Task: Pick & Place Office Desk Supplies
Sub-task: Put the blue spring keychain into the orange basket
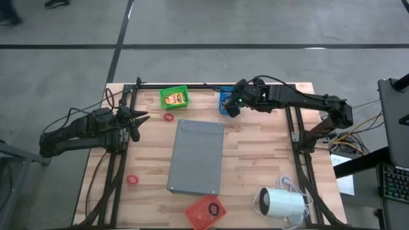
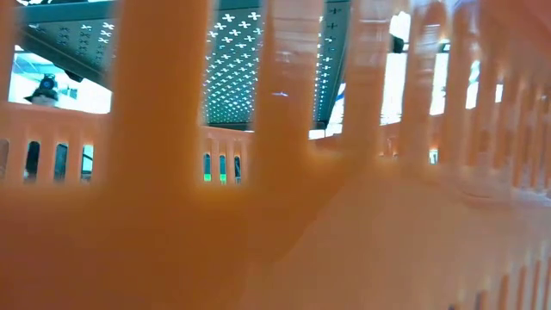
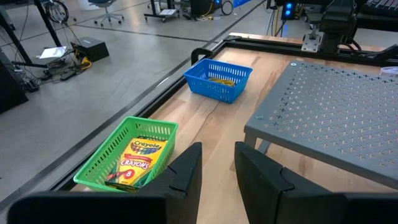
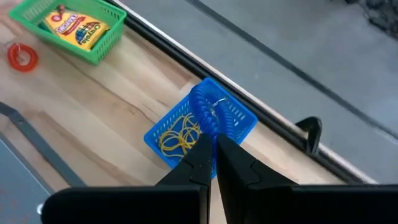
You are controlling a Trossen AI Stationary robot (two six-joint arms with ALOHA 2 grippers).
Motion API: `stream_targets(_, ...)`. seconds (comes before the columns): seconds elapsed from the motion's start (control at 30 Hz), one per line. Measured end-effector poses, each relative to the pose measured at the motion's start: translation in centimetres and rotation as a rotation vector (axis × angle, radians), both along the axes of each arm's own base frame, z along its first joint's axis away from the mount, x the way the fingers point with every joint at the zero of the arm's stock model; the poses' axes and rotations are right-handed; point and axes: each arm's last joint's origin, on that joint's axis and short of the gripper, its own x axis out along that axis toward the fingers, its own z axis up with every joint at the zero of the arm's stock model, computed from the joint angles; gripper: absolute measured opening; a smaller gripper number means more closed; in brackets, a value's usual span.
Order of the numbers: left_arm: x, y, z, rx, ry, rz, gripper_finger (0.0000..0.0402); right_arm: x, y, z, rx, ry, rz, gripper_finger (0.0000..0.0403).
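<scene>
My right gripper [image 4: 214,142] hovers over the blue basket [image 4: 239,118] at the table's far edge, shut on a blue coiled rubber ring [image 4: 205,106]. Tan rubber bands [image 4: 177,138] lie in that basket. A yellow crayon box [image 3: 138,158] lies flat in the green basket [image 1: 174,97]. One red ring [image 1: 169,117] lies on the wood near the green basket, and another [image 1: 132,180] lies at the near left. My left gripper [image 3: 217,168] waits at the table's left, open, with nothing between its fingers. My right gripper pinches the blue coiled ring's near part [image 4: 211,129] between its two fingertips. The fingers slant down from above. The ring reaches out past the fingertips over the blue basket; I cannot tell whether its far end touches the basket.
The grey perforated slab [image 1: 197,156] fills the table's middle. A white cylinder with a cord [image 1: 281,203] lies at the near right. A red basket [image 1: 206,212] holding a ring sits at the near edge, and its wall [image 2: 275,215] blocks the low view.
</scene>
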Motion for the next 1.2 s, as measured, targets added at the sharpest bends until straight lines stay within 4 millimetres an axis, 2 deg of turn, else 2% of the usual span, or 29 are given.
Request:
stream_targets(0.2,0.0,0.0,0.0,0.0,0.0,0.0,0.0098,0.0,0.1,0.0,-0.011,0.023,0.031,0.0008)
stream_targets(0.5,0.0,0.0,0.0,0.0,0.0,0.0,0.0098,0.5,0.2,0.1,-0.008,0.069,0.203,0.0008)
stream_targets(0.77,0.0,0.0,0.0,0.0,0.0,0.0,0.0098,2.5,1.3,1.2,0.155,-0.151,0.7,0.0008)
stream_targets(1.0,0.0,0.0,0.0,0.0,0.0,0.0,0.0098,2.8,3.2,0.7,0.152,-0.129,0.811,0.0008)
stream_targets(1.2,0.0,0.0,0.0,0.0,0.0,0.0,0.0098,3.5,6.5,-0.5,0.143,-0.138,0.98,0.0008)
